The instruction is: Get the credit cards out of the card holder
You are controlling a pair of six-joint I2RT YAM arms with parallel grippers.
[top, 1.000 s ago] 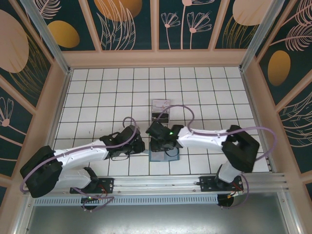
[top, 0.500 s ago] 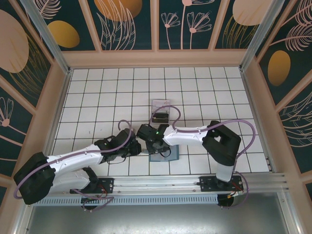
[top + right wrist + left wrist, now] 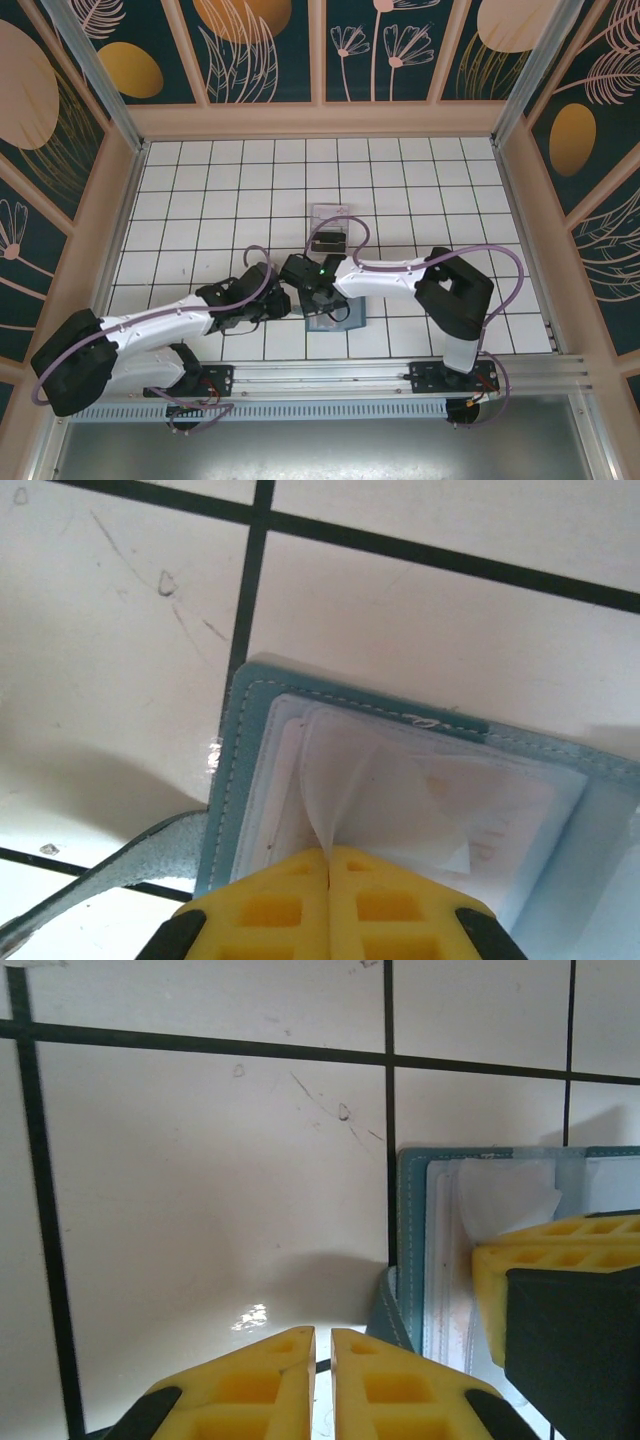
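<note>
Two arms converge on the teal card holder (image 3: 354,319), lying open on the white gridded tabletop (image 3: 200,1190); within the last second the right arm has folded inward, bringing the right tool (image 3: 328,875) onto the open panel. Its yellow fingers (image 3: 270,912) press together on a thin, translucent pale sheet (image 3: 350,780), curling upward: probably card extraction beginning, though card or sleeve cannot be told. The left tool (image 3: 322,1360) is slightly open beside the stitched, leather-like edge

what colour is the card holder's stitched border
Blue-grey teal with pale stitching, on the flat folding card holder; clearest in the right wrist view.
</note>
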